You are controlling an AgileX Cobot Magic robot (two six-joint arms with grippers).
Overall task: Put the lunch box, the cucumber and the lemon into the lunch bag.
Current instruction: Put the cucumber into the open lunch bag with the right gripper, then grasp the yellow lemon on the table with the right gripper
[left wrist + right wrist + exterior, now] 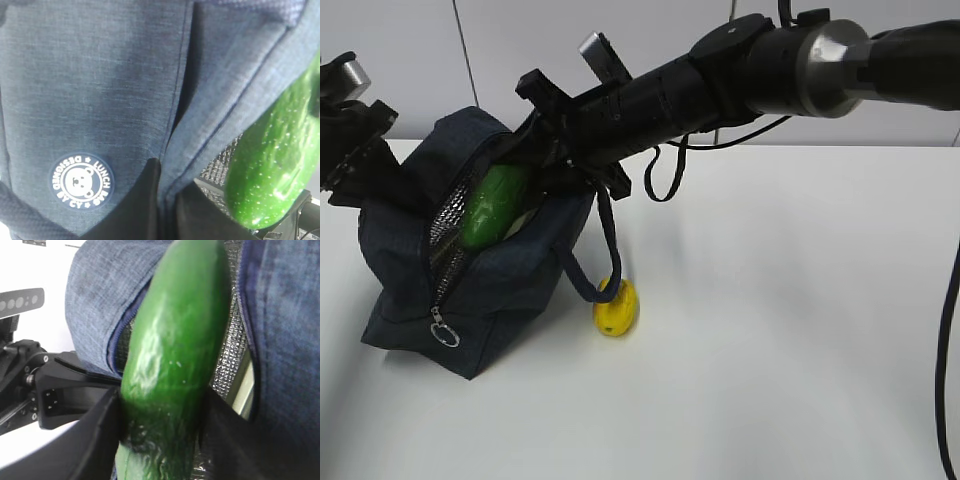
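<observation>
The dark navy lunch bag [500, 280] stands at the left of the table with its zip open and silver lining showing. My right gripper [535, 155] reaches into the opening, shut on the glossy green cucumber [492, 205], whose far end is inside the bag. Up close, the cucumber [175, 340] sits between my right gripper's [160, 435] dark fingers. A pale sage-green strip, apparently the lunch box [245, 387], shows inside the bag. My left gripper [167, 200] is shut on a fold of the lunch bag [100, 75] at its rim. The yellow lemon [616, 308] lies beside the bag.
A loop handle [605, 250] hangs down the bag's side over the lemon. The metal ring pull [444, 335] dangles at the bag's near corner. The white table [790, 340] stretches to the right. A black cable [665, 175] hangs from the right arm.
</observation>
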